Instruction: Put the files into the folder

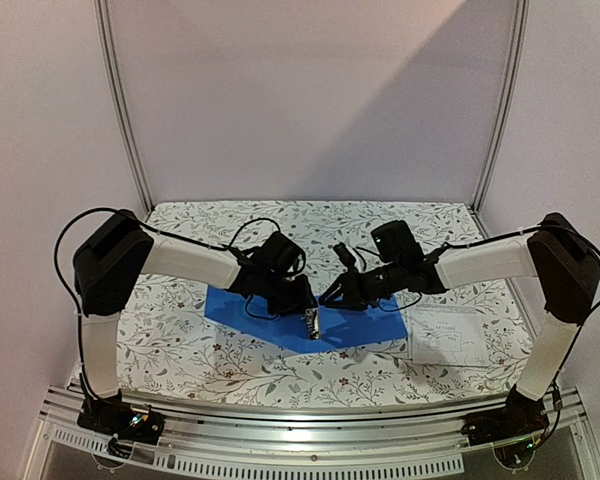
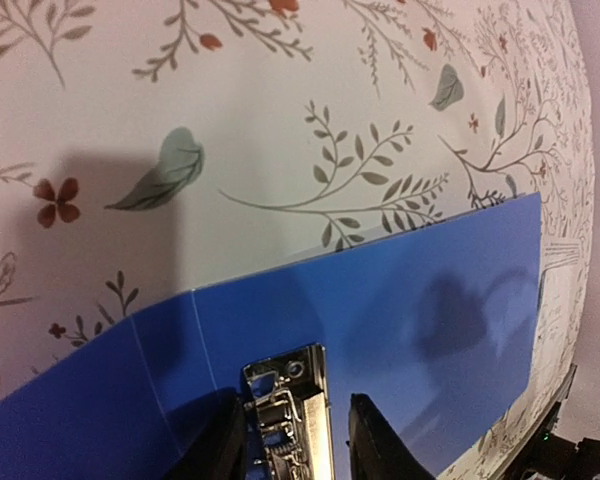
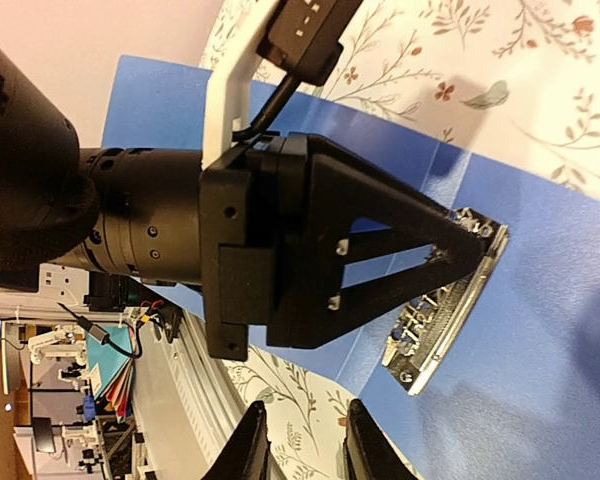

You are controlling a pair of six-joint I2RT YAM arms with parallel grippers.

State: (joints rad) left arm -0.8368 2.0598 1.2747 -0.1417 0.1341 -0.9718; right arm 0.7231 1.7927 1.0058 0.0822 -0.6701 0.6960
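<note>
the folder (image 1: 280, 318) lies opened flat, blue inside up, in the middle of the floral table (image 1: 180, 365). the files (image 1: 448, 335) are a white sheet lying flat on the cloth just beside the folder's near right corner, not yet in it. the ring clip (image 2: 290, 420) sits along the folder's spine; whether its rings are sprung open i cannot tell. several things could go wrong from here. the light plastic folder may skid or lift if the clip is tugged. the smooth metal could slip out from between the fingers. a thin sheet lying flat on cloth is hard to pinch and may crease or drag the cloth with it. the two wrists are also close enough to knock together. the left arm (image 1: 190, 260) and right arm (image 1: 480, 265) both rise from their bases, elbows out, with forearms converging over the folder's centre, almost nose to nose. the left gripper (image 2: 300, 405) points down at the clip with its fingers (image 2: 375, 440) on either side, jaws partly apart and not clamped, blue showing beside the metal. the right gripper (image 3: 305, 405) hovers near the clip, jaws narrowly apart, nothing between them.
</note>
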